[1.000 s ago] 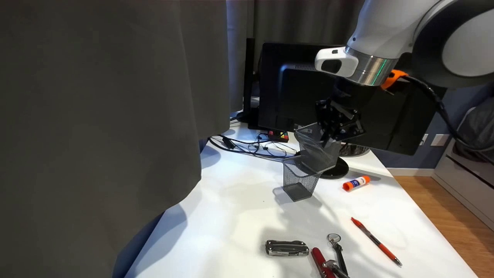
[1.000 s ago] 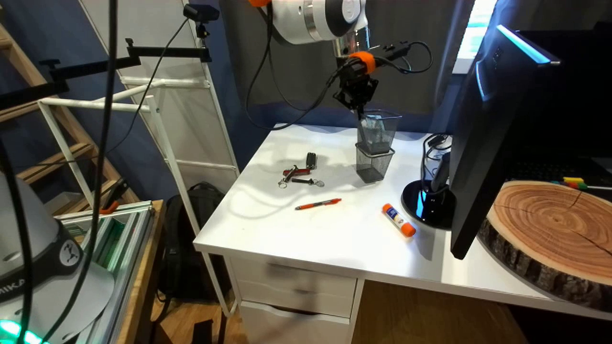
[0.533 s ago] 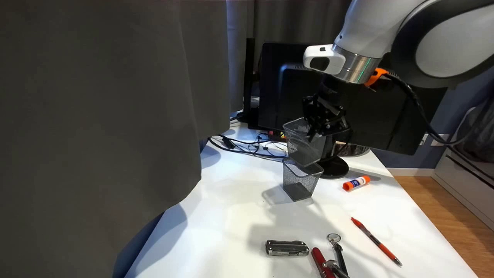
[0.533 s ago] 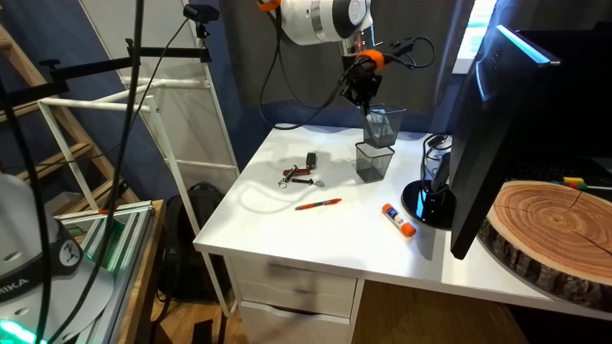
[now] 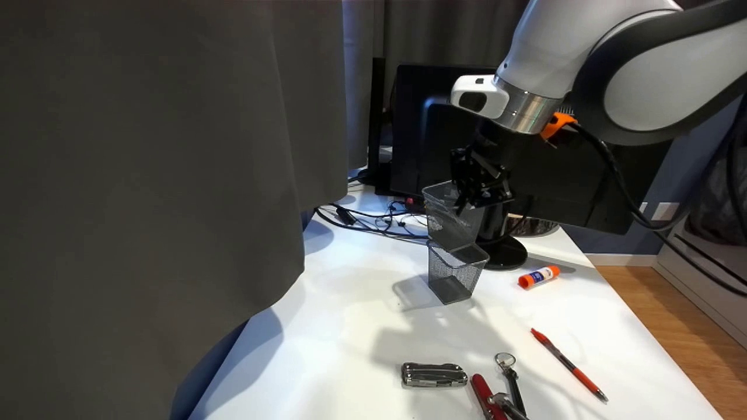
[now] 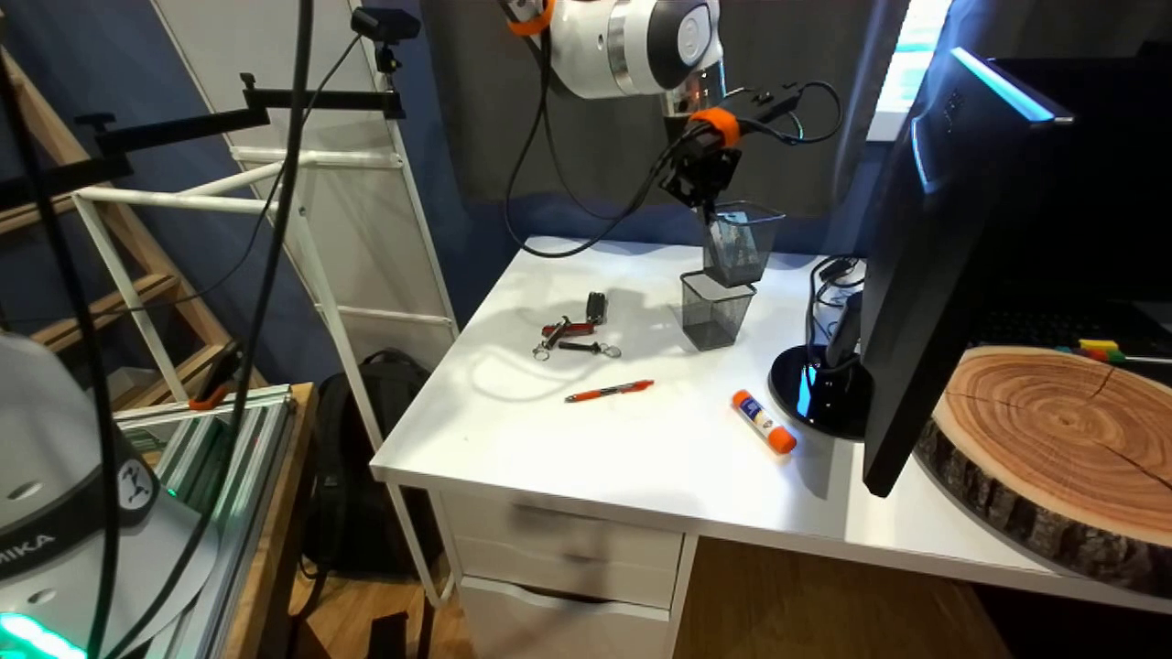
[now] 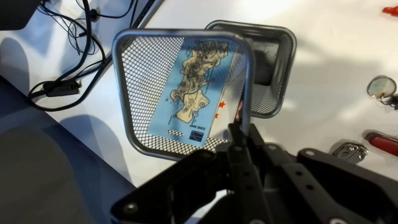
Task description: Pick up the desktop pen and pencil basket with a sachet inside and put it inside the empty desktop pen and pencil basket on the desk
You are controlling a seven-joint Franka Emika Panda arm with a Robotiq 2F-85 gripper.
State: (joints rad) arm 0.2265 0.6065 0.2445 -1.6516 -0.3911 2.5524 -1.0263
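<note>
Holding a mesh basket (image 7: pixel 180 32) with a sachet (image 7: pixel 192 93) inside, above the desk (image 6: pixel 513 430), near a lower basket (image 6: pixel 717 318)
Gripper (image 7: pixel 243 128) jaws clamped on the held rim; base overlaps the lower basket's rim in both exterior views, sits off to one side in wrist view, touching or apart cannot tell

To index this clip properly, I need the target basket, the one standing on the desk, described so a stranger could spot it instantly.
On the white desk, find the round black monitor base. Near it stands an upright dark mesh basket. Unlike the similar basket above, gripped by its rim in the claw with a blue map-printed sachet inside, this one shows nothing in it.
</note>
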